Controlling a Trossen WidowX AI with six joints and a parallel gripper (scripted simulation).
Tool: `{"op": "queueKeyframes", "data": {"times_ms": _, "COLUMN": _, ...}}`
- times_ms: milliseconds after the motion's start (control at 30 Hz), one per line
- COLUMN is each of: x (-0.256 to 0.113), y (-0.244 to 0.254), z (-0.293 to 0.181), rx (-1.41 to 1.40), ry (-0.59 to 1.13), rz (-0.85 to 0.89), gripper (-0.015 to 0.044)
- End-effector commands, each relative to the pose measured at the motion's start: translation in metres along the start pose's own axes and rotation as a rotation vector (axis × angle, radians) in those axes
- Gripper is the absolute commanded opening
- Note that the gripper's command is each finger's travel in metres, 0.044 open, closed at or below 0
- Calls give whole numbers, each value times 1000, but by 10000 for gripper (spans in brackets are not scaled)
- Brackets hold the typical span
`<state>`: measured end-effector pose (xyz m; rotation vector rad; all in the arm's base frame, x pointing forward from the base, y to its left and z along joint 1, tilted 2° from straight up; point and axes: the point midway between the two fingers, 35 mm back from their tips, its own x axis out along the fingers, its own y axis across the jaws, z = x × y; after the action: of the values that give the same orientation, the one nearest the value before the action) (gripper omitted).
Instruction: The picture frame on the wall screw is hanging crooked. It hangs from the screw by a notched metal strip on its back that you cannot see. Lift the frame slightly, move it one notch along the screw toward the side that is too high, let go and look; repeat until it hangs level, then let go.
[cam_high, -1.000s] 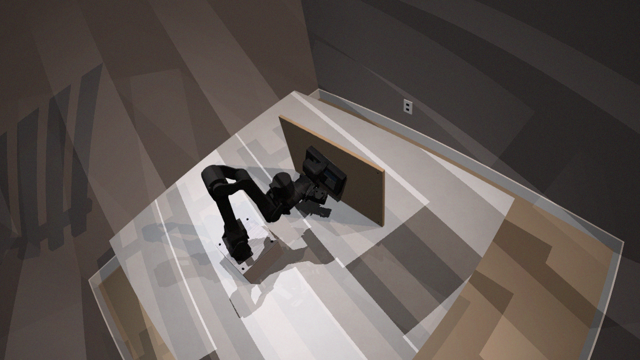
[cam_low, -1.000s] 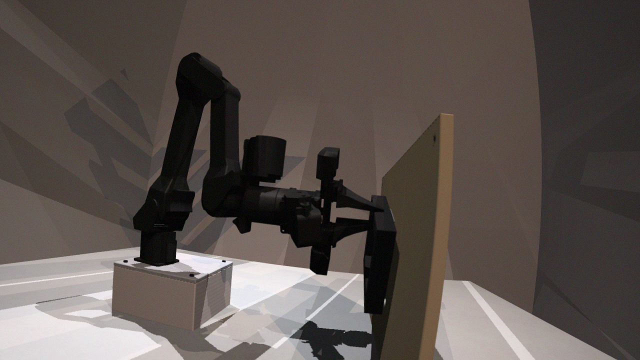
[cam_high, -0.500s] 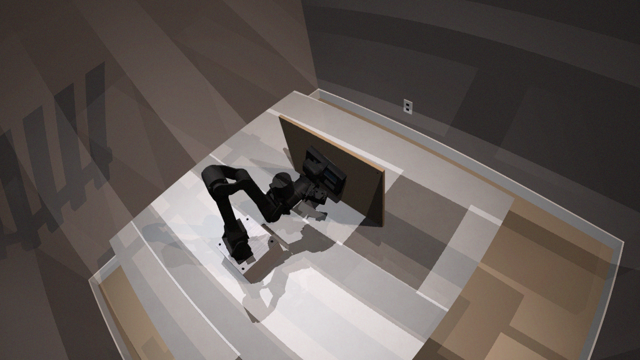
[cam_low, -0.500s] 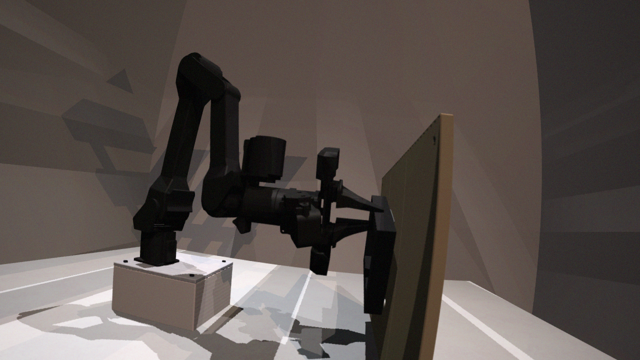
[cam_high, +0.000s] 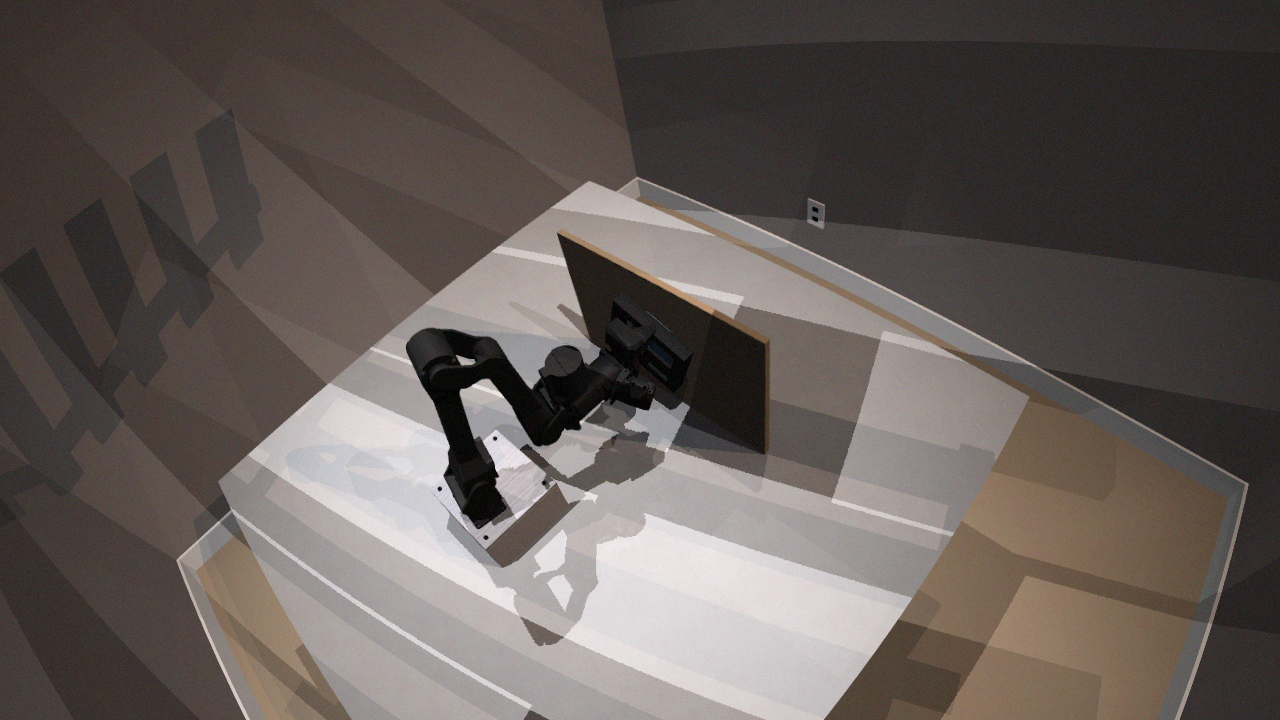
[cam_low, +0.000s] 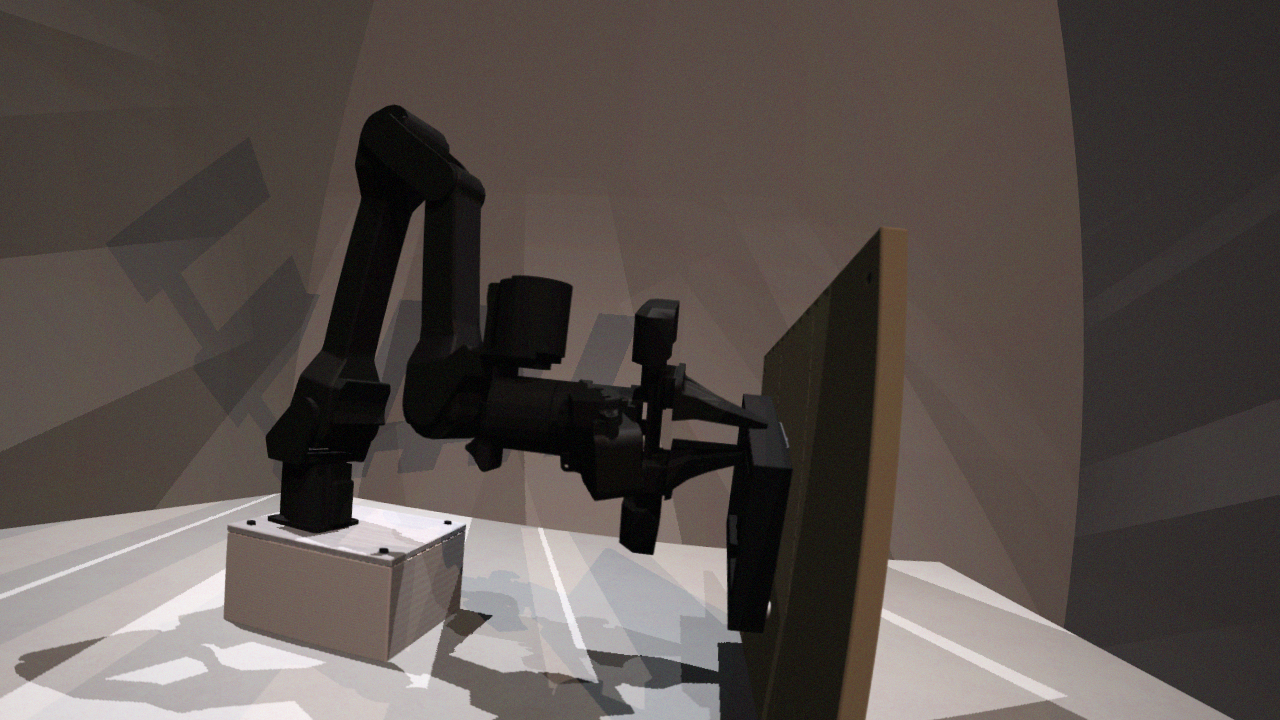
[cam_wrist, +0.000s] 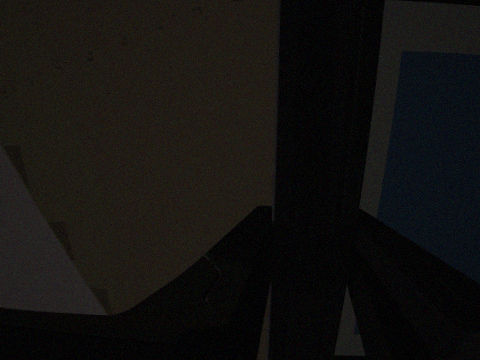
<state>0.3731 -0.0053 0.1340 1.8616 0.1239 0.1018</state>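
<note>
The picture frame (cam_high: 682, 361) (cam_low: 750, 555) (cam_wrist: 320, 100) is black, with a pale mat and a blue picture, in front of the upright panel (cam_high: 739, 394) (cam_low: 836, 465) (cam_wrist: 150, 125). My gripper (cam_low: 750, 439) (cam_wrist: 307, 221) is shut on one bar of the frame, with a finger on either side of it. In the wrist view the bar runs almost straight up between the fingertips, the panel to its left and the blue picture to its right. The screw and notched strip are hidden. The arm covers part of the frame in the top view, so I cannot tell how level it is.
The arm's base stands on a pale box (cam_high: 517, 461) (cam_low: 308, 591) in front of the panel. Both stand on a large white table (cam_high: 716, 582) (cam_low: 948, 626). A wall outlet (cam_high: 815, 213) is far behind. Strong shadows and light bands cross the scene, and the wrist view is very dark.
</note>
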Motion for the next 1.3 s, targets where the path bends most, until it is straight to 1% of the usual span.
{"op": "queueKeyframes", "data": {"times_ms": 0, "x": 0, "y": 1, "z": 0, "rx": 2, "ry": -2, "rz": 8, "gripper": 0}}
{"op": "queueKeyframes", "data": {"times_ms": 900, "x": 0, "y": -2, "z": -1, "rx": -6, "ry": 2, "rz": 5, "gripper": 0}}
{"op": "queueKeyframes", "data": {"times_ms": 1033, "x": 0, "y": -2, "z": -1, "rx": -74, "ry": 1, "rz": 4, "gripper": 0}}
{"op": "queueKeyframes", "data": {"times_ms": 1267, "x": 0, "y": -2, "z": -1, "rx": -106, "ry": 1, "rz": 4, "gripper": 0}}
